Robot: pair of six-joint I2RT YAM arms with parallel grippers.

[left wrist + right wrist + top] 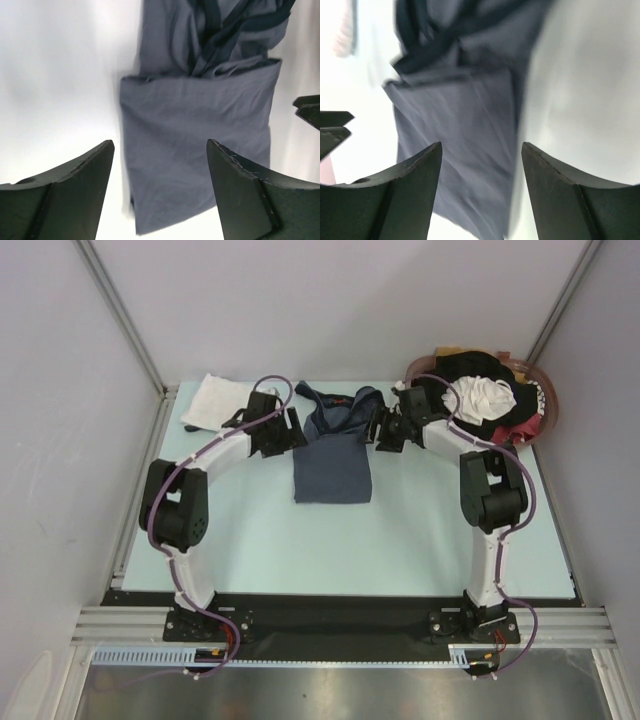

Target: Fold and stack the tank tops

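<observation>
The slate grey-blue tank top (333,468) lies in the middle of the table, its lower part folded into a neat rectangle and its straps bunched at the far end. It also shows in the left wrist view (200,145) and the right wrist view (465,135). The white tank top (215,400) lies folded at the far left, with a bit of dark trim at its near corner. My left gripper (296,430) (160,150) is open and empty at the grey top's left edge. My right gripper (378,430) (481,150) is open and empty at its right edge.
A jumble of black, white and red clothes (490,400) sits in a round basket (546,390) at the far right corner. White walls close the table in on three sides. The pale table surface (250,540) stretches toward the arm bases.
</observation>
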